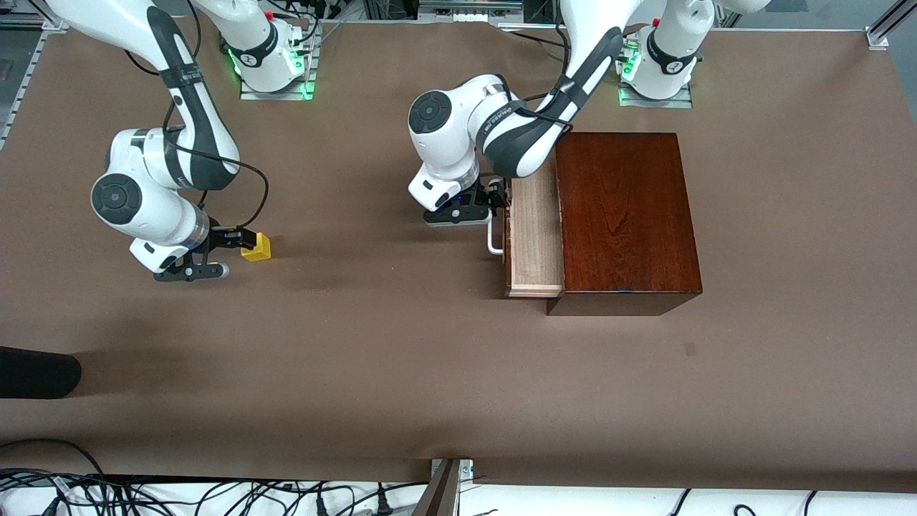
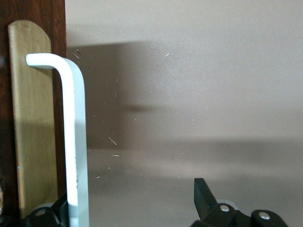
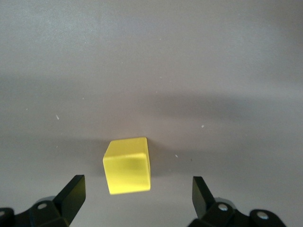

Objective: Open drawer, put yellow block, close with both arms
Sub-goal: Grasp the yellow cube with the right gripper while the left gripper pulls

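Toward the right arm's end of the brown table [image 1: 401, 373], the small bright yellow cube-shaped block [image 1: 256, 246] sits flat on the surface, well apart from the box. Being a cube it has no real long axis, but in the right wrist view [image 3: 127, 165] its faces sit a bit skewed to the line of the fingers, one upright edge turned toward the camera. The right arm's black two-finger gripper [image 1: 231, 252] is hovering above it with its jaws spread wide; in the right wrist view both fingertips [image 3: 73, 194] stand clear on either side of the cube, so it isn't pinching anything. Toward the left arm's end sits the dark reddish-brown glossy wooden box [image 1: 627, 215], and its drawer [image 1: 534, 236] with the pale light-wood inside is pulled partway out, sliding toward the right arm's end, its long side running nearer-to-farther from the front camera. The white metal U-shaped handle [image 1: 493, 244] faces that same way and runs along the same line. The left arm's black gripper [image 1: 498, 204] is at the handle; in the left wrist view the white bar [image 2: 75, 142] sits just inside one finger with the other finger [image 2: 202, 196] well off it, so those jaws are spread too and not clamped on it.
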### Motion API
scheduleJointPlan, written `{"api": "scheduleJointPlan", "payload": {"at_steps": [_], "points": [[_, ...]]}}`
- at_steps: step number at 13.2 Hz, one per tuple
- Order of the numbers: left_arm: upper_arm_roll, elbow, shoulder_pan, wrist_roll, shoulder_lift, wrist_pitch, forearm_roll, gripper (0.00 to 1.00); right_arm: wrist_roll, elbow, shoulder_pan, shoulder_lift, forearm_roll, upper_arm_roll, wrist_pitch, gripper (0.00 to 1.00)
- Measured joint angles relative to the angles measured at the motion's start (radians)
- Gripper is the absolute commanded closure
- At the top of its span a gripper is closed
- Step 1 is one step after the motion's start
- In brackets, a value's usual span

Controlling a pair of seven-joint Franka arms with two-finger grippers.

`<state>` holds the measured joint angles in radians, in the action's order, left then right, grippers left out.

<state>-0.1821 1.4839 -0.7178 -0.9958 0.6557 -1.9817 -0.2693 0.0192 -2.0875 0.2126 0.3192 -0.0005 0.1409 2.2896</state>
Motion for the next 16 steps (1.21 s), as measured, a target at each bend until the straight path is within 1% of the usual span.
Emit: {"api": "scheduleJointPlan", "payload": {"at_steps": [3, 4, 9, 10, 13, 16], "points": [[-0.002, -0.015, -0.002, 0.003, 0.007, 0.019, -0.003, 0.00, 0.000, -0.084, 0.000, 0.023, 0.007, -0.006, 0.152, 0.00], [-0.003, -0.020, -0.002, 0.006, 0.010, 0.021, -0.003, 0.00, 0.000, -0.104, 0.000, 0.031, 0.007, -0.013, 0.182, 0.00], [-0.017, -0.060, -0.005, 0.040, 0.017, 0.072, -0.003, 0.00, 0.000, -0.119, 0.000, 0.041, 0.013, -0.021, 0.200, 0.00], [-0.018, -0.079, -0.006, 0.043, 0.017, 0.091, -0.003, 0.00, 0.000, -0.120, 0.000, 0.043, 0.014, -0.021, 0.200, 0.02], [-0.018, -0.123, -0.009, 0.058, 0.017, 0.143, -0.004, 0.00, 0.000, -0.124, 0.000, 0.055, 0.015, -0.021, 0.201, 0.18], [-0.017, -0.224, -0.007, 0.080, 0.000, 0.251, -0.004, 0.00, 0.000, -0.124, 0.000, 0.071, 0.015, -0.021, 0.202, 0.50]]}}
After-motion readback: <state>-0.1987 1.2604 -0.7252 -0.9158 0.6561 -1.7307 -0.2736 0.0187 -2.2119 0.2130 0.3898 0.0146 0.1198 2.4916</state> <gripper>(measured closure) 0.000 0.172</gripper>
